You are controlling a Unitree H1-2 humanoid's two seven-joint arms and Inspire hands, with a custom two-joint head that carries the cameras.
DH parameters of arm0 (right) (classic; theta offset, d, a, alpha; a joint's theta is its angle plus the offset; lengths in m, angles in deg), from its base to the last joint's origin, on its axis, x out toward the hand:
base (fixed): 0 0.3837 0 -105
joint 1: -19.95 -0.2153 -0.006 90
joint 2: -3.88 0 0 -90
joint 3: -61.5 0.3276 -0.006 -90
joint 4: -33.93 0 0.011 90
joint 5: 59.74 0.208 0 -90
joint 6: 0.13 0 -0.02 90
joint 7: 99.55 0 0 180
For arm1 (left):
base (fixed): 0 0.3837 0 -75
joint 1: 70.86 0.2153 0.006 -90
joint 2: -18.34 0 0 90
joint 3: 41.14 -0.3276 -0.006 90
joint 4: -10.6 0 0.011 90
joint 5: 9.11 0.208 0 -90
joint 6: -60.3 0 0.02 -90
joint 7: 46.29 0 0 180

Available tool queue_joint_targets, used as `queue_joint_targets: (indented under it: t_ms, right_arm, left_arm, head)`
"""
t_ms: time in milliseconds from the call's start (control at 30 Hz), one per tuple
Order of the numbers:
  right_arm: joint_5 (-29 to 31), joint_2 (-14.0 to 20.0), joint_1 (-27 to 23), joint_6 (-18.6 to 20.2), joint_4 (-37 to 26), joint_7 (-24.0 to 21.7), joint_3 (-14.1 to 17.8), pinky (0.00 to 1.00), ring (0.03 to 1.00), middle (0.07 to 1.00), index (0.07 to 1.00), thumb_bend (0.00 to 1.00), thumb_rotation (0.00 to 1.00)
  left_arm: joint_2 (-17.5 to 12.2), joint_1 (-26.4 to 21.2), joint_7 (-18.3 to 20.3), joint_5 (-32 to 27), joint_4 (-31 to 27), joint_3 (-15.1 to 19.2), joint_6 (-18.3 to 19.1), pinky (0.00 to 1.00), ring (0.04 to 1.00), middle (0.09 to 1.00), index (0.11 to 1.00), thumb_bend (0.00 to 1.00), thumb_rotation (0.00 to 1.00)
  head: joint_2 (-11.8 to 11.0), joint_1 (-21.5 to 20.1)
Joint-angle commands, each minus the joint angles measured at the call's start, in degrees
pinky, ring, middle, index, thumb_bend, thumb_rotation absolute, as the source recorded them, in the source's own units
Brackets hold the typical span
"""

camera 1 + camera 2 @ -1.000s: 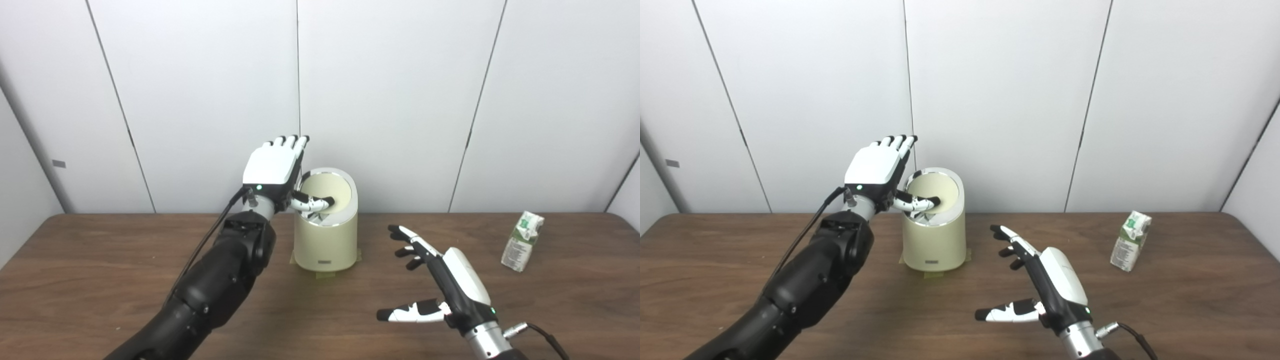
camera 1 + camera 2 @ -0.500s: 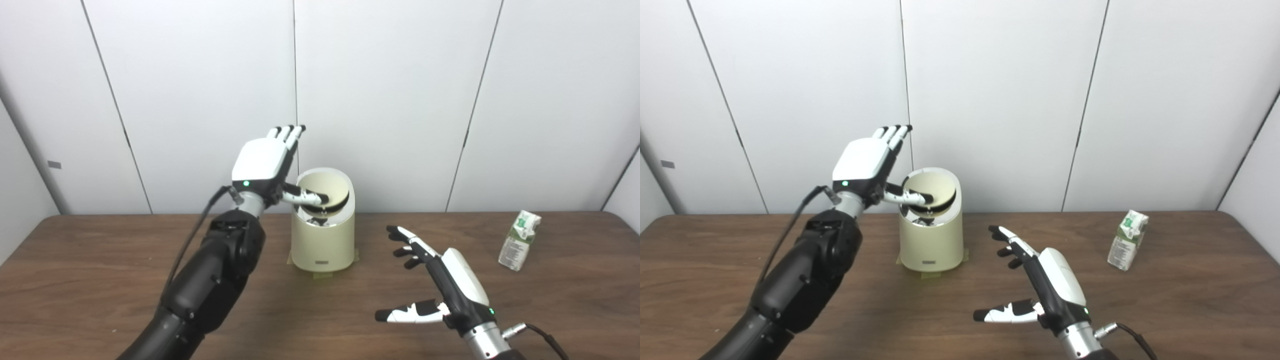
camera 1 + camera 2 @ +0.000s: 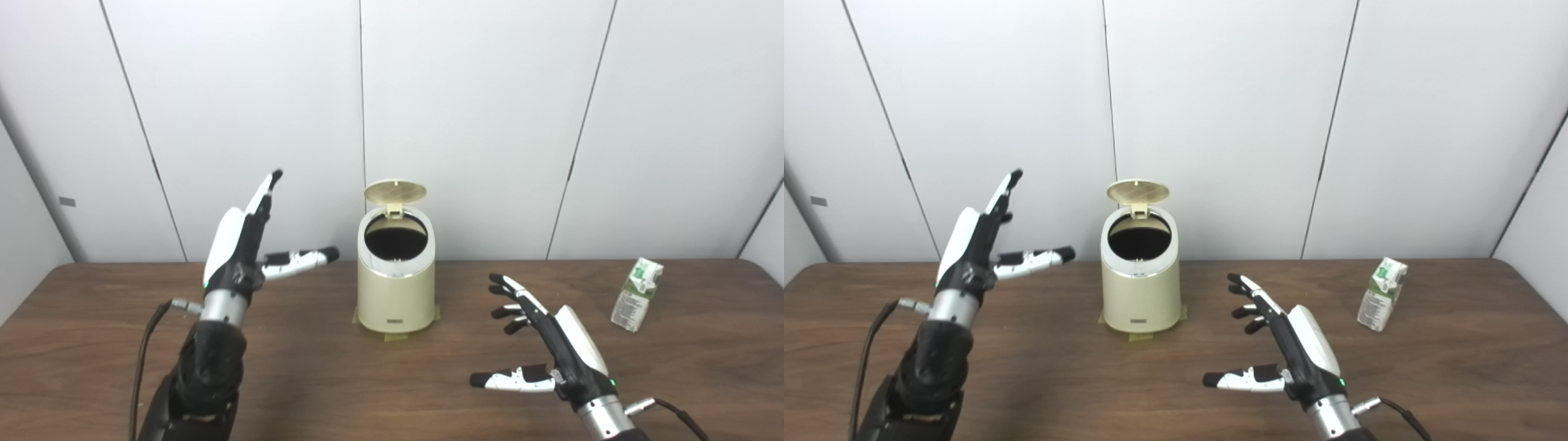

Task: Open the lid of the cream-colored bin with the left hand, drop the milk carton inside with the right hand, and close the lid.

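Observation:
The cream-colored bin (image 3: 395,294) stands at the back middle of the table, its round lid (image 3: 395,192) tipped up on the rear hinge and the dark opening showing. My left hand (image 3: 245,245) is raised left of the bin, apart from it, open with fingers spread and thumb pointing toward the bin. Near the front edge, right of the bin, my right hand (image 3: 551,349) hovers open and holds nothing. A green-and-white milk carton (image 3: 639,294) stands upright at the far right of the table, well beyond the right hand.
The wooden table (image 3: 92,343) runs across the view, with white wall panels (image 3: 490,122) close behind the bin. Tape strips hold the bin's base to the table. Cables trail from both wrists.
The lid has swung from tilted under my left thumb to fully up. My left hand has pulled back left and higher, away from the bin. The right hand shifted slightly right.

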Motion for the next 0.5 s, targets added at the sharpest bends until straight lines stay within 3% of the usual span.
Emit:
queue_joint_targets:
  t_ms: [0,67,200,300,400,467]
  right_arm:
    - [0.97,0.55,-2.45,-2.62,-0.23,2.34,1.44,0.6,0.714,0.848,0.9,0.82,0.29]
    - [1.0,0.5,-2.56,-3.05,0.87,3.38,2.16,0.62,0.714,0.841,0.887,0.82,0.32]
    - [1.82,0.33,-2.85,-6.36,3.84,6.21,3.48,0.61,0.708,0.833,0.867,0.82,0.3]
    - [2.95,-0.06,-3.13,-9.39,6.52,8.25,4.42,0.61,0.702,0.825,0.854,0.8,0.24]
    - [4.06,-0.03,-3.14,-11.13,7.54,9.04,4.93,0.6,0.704,0.83,0.854,0.78,0.25]
    - [4.67,0.5,-3.08,-10.07,6.96,8.46,5.41,0.6,0.71,0.839,0.858,0.78,0.26]
  left_arm:
    - [-0.6,-0.39,-0.15,-2.01,-3.11,0.55,-4.62,0.72,0.919,0.955,0.954,0.9,0.19]
    - [-0.43,2.28,-0.58,-3.19,-3.46,0.73,-6.86,0.62,0.801,0.87,0.889,0.81,0.14]
    - [1.59,6.88,-0.1,-11.32,-3.14,3.21,-12.4,0.68,0.714,0.772,0.8,0.77,0.09]
    - [2.27,9.34,1.06,-16.1,-0.62,4.05,-19.96,0.59,0.624,0.679,0.74,0.7,0.05]
    - [3.53,10.97,1.65,-19.55,2.98,4.2,-26.44,0.51,0.565,0.649,0.694,0.67,0.09]
    - [4.01,11.72,1.69,-20.24,5.01,4.04,-29.36,0.48,0.566,0.662,0.692,0.66,0.15]
  head:
    - [0.08,0.04]
    - [0.09,0.07]
    - [0.09,0.28]
    - [-0.13,-0.34]
    - [-0.28,-1.56]
    - [-0.32,-2.09]
